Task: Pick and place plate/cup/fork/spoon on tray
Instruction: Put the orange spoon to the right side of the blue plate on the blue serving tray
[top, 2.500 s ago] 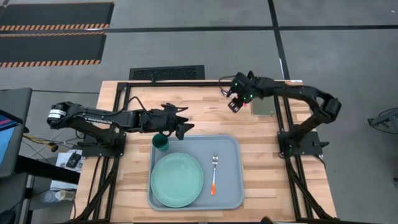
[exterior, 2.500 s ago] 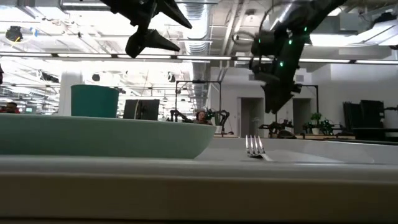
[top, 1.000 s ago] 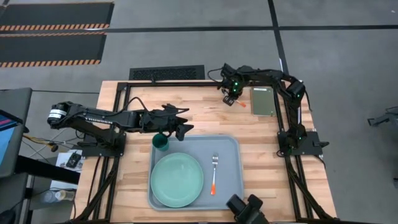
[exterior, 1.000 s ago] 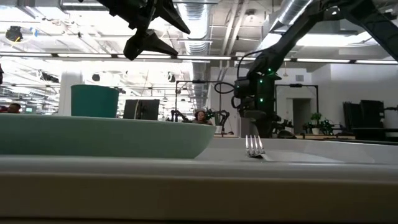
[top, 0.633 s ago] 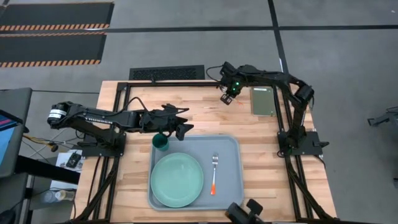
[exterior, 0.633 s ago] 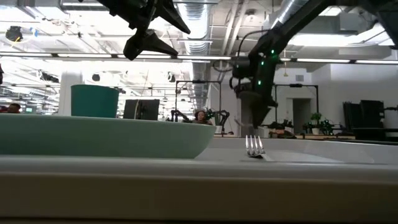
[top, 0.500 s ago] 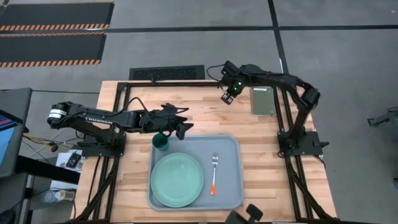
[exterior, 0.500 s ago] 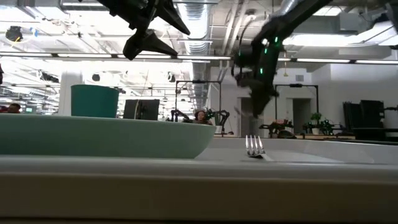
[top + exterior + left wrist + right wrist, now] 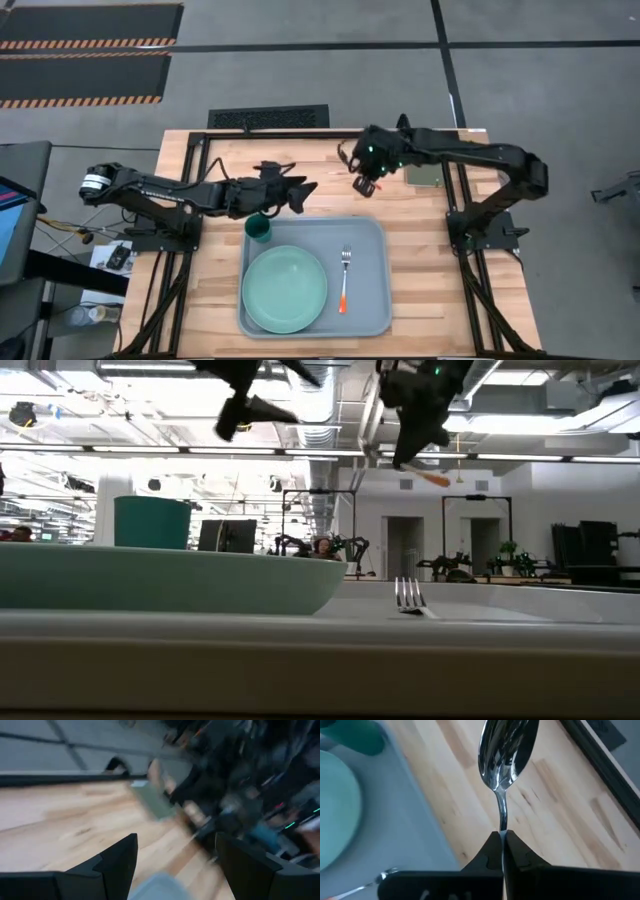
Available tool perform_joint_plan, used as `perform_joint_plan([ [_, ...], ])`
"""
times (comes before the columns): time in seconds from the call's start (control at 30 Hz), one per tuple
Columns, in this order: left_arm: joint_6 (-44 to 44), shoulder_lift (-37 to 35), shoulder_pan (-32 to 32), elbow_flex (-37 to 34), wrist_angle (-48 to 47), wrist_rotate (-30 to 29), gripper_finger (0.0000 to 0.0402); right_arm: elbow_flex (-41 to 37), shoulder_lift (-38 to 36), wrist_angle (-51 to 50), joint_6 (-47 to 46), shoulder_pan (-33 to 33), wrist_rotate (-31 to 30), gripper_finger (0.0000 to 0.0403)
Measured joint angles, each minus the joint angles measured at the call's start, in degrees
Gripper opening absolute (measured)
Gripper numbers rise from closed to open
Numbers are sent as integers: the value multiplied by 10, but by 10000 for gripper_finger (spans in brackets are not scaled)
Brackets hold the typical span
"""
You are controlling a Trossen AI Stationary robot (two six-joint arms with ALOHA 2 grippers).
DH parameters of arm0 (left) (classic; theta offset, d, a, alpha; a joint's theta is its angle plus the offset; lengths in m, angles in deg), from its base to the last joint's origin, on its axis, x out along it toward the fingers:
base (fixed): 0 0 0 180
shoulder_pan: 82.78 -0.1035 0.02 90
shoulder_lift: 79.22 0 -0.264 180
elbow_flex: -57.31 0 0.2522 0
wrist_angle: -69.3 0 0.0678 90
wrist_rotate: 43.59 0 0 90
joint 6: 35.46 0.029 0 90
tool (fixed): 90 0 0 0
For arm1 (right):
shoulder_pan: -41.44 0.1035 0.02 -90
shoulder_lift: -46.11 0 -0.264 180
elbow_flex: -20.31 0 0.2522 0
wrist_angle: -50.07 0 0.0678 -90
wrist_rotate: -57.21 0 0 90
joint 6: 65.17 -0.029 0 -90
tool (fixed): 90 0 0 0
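Note:
My right gripper (image 9: 362, 186) hangs high over the bare wood just beyond the tray's far edge, shut on the spoon (image 9: 507, 750). Its silver bowl sticks out past the fingertips. On the pale grey-blue tray (image 9: 372, 305) lie the mint-green plate (image 9: 285, 288) and the fork (image 9: 344, 280), orange handle toward the near edge. The dark teal cup (image 9: 259, 229) stands upright in the tray's far left corner. Open and holding nothing, my left gripper (image 9: 305, 190) hovers above the table just beyond the cup. My right gripper pinches the spoon's thin silver neck (image 9: 502, 822) between its two fingertips, just behind the bowl. The bowl points forward, away from the fingers. In the low view the orange handle (image 9: 432, 477) juts out beside the fingers. The spoon is lifted well clear of the table.
A flat olive-green block (image 9: 425, 174) lies on the table's far right, partly under my right arm. Bare wood lies left and right of the tray. On the tray, the strip right of the fork (image 9: 368, 270) is bare.
My right gripper, which stood low at the table's far side by the spoon, has risen with the spoon and gone toward the near edge and the tray. The spoon is now lifted clear. My left gripper has shifted a little toward the far edge.

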Motion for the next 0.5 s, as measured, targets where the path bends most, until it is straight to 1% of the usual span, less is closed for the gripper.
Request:
perform_joint_plan([
  [0.03, 0, 8, -2, 2, 23, 3, 254, 0, -4, 1, -9, 15, -9, 3],
  [0.1, -3, 12, -3, -1, 29, 6, 254, 0, -8, 0, -24, 49, -27, 3],
  [0.17, -16, 27, -7, 2, 58, 13, 254, 1, -7, 4, -35, 81, -49, 4],
  [0.27, -29, 31, -13, 0, 50, 23, 254, 1, 0, 1, -48, 120, -74, 5],
  [0.4, -44, 47, -17, -1, 52, 29, 254, 0, 18, 1, -56, 153, -109, 4],
  [0.5, -48, 64, -19, 1, 71, 50, 254, 1, 32, 3, -56, 169, -118, 5],
])
